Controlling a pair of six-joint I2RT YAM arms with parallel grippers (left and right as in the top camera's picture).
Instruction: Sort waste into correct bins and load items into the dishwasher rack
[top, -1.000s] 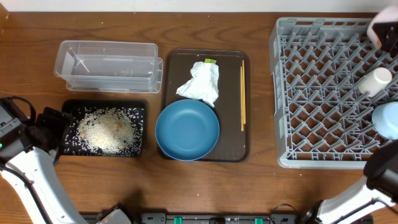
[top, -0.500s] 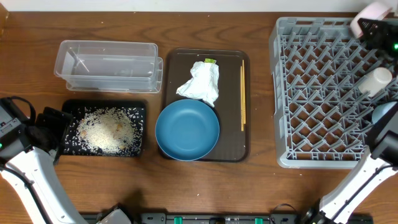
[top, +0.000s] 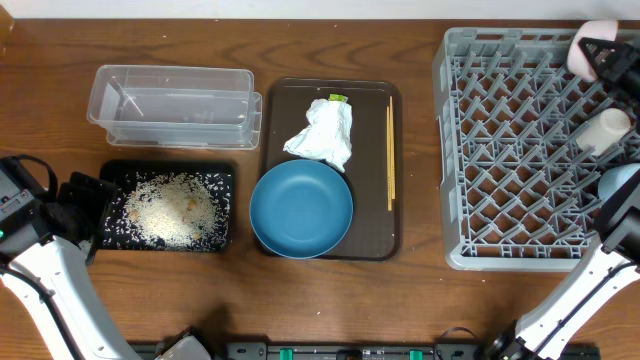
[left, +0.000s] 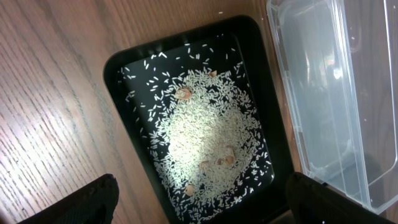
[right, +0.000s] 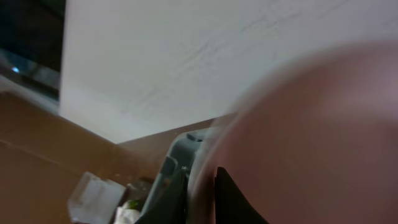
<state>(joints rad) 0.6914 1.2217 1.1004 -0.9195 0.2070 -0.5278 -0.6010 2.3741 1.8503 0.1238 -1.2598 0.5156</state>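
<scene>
The left gripper (left: 202, 199) hangs wide open by the shallow black rectangular tray (top: 112, 172) of white loose rice grains (top: 170, 208), likely idle. At the far right corner of the large square grey plastic dishwasher rack (top: 446, 150), the right gripper (top: 606, 55) meets the pinkish-white cup (top: 586, 40), seemingly seating it among pegs (top: 520, 150); whether it grips cannot be told.

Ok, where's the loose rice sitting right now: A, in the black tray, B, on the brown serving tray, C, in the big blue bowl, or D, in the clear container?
A: the white rice grains lie spread inside the shallow black tray, as the left wrist view shows close up.
</scene>
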